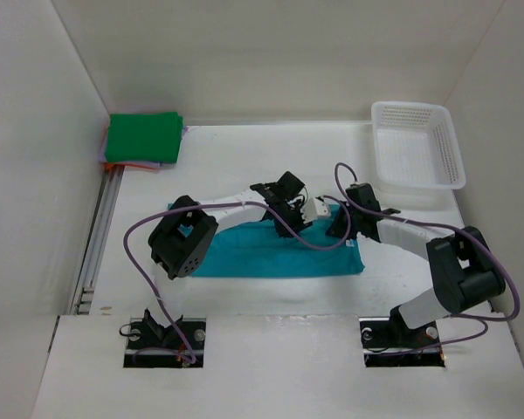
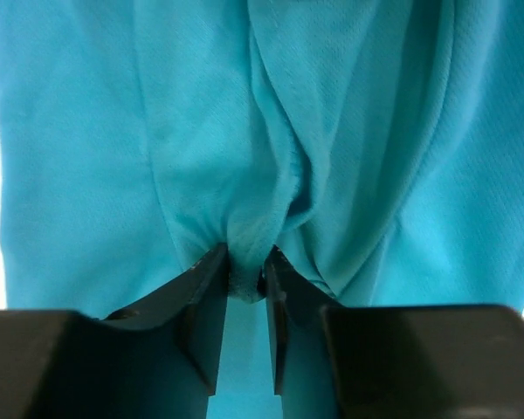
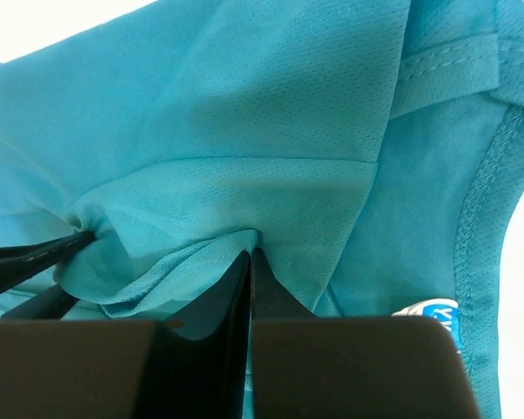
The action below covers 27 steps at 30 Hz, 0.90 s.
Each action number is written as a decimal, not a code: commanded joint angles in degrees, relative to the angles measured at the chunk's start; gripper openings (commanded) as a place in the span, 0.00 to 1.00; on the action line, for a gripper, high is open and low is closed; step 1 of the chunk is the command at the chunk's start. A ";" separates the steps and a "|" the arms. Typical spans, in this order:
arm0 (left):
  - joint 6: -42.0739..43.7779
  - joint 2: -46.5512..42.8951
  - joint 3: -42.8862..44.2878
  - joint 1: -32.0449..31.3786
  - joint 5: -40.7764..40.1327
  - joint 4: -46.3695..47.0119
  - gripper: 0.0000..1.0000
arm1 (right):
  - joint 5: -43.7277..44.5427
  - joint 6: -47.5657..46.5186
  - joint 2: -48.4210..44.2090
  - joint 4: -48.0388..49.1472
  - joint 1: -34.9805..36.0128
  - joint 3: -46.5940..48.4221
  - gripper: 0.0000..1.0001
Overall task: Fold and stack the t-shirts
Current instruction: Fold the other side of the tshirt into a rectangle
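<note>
Now, with left jaws clenched on the teal t-shirt [image 1: 244, 262], spread on the tabletop [image 1: 244, 166] well apart from the folded stack [image 1: 142, 138], and right jaws seemingly nipping its fold, we should keep the left hold and re-grip with the right.

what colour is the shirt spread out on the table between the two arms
Teal blue. The shirt shows best in the top external view.

Nothing readable anywhere, folks. The one candidate was a small white-and-blue tag [image 3: 430, 316] on the teal t-shirt [image 3: 244, 131], peeking out at the lower edge of the right wrist view, and its printed mark was cut off, too partial to make out.
</note>
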 commanded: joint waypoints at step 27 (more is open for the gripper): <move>7.26 -4.85 1.37 2.01 2.04 -9.97 0.29 | -8.87 -0.79 -22.69 -5.83 1.24 -11.85 0.20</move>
